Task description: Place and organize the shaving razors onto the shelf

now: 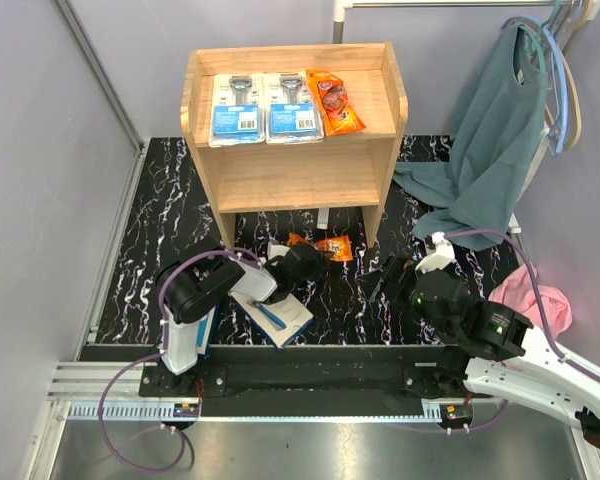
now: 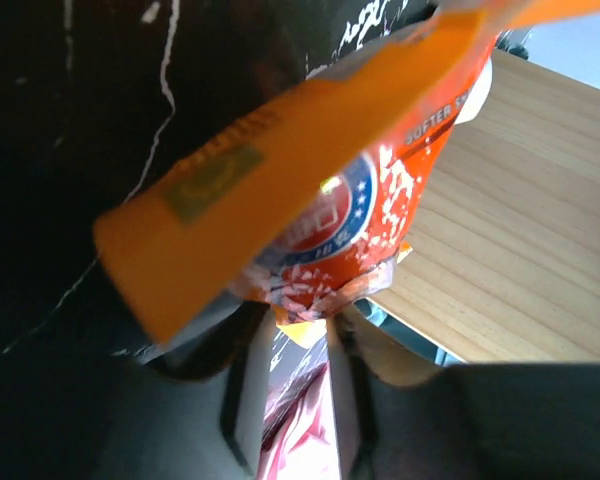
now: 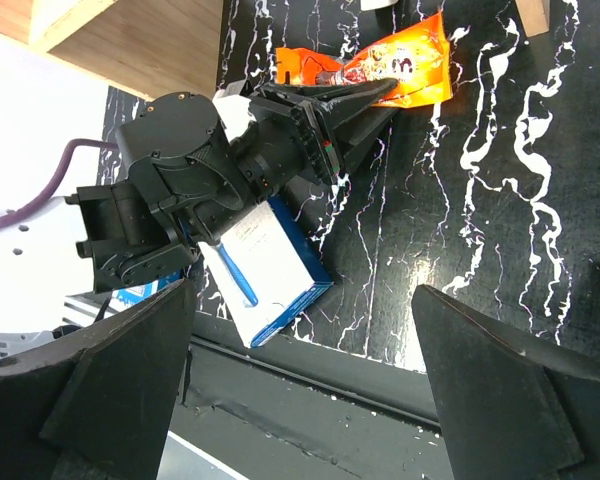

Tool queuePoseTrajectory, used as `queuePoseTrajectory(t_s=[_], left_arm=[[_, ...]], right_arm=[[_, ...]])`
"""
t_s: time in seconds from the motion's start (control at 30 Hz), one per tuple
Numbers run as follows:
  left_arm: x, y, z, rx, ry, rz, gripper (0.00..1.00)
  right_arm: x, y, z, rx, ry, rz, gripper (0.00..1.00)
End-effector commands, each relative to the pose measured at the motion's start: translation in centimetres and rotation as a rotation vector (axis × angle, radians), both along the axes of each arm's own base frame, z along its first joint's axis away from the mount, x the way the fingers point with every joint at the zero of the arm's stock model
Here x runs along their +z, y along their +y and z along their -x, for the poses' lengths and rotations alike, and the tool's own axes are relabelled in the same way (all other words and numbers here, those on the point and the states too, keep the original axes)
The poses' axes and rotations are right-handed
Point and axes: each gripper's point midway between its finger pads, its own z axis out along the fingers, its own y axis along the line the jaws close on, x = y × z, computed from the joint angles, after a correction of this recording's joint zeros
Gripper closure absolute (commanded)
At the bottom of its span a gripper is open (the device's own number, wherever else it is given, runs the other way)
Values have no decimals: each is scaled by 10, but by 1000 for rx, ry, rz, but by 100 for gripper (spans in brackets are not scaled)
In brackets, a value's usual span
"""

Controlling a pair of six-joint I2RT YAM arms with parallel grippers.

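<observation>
Loose orange packet (image 1: 330, 246) lies on the table (image 1: 160, 260) just in front of the shelf (image 1: 290, 175), between its legs. Left pincer (image 1: 305, 262) is on the packet's near end. In the left wrist view the packet (image 2: 320, 200) fills the middle of the frame, its edge caught between the two fingers (image 2: 245, 400), which stand narrow on either side. It reads as pinching the packet. The right wrist view shows the same: left pincer (image 3: 380, 95) tips over the packet (image 3: 400, 65), which is flat or nearly flat on the table.

White-and-blue box (image 1: 280, 318) lies on the table under the left arm near the front edge, razor picture face up, tilted (image 3: 270, 265). Only one box is clearly visible.

Shelf top tier: two blue blister packs side by side, (image 1: 237, 108) and (image 1: 288, 106), touching or nearly so. Shelved orange packet (image 1: 335, 102) sits just right of them, angled. Lower tier is bare wood.

Right pincer (image 1: 388, 278) is spread wide and holds nothing, well above the table right of the loose packet and apart from it. Its own fingers (image 3: 120, 390) frame the bottom of the right wrist view.

Teal cloth (image 1: 490, 150) hangs at right, its end draped onto the table. Pink cloth (image 1: 545, 300) lies beside the right arm.
</observation>
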Motion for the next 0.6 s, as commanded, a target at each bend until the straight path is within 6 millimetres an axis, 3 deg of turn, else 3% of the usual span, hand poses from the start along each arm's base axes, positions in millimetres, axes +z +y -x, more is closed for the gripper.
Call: queuePoseTrajectory(t_s=[0.0, 0.23, 0.43, 0.57], left_arm=[[-34, 7, 11, -25, 84, -65, 76], [-46, 11, 19, -45, 95, -62, 100], [-41, 13, 26, -79, 71, -56, 100], [-25, 16, 34, -103, 13, -50, 100]], right_arm=[[-2, -6, -4, -40, -5, 0, 0], [-5, -6, -4, -42, -3, 2, 0], [-7, -4, -3, -34, 2, 6, 0], [-8, -3, -2, -28, 5, 7, 0]])
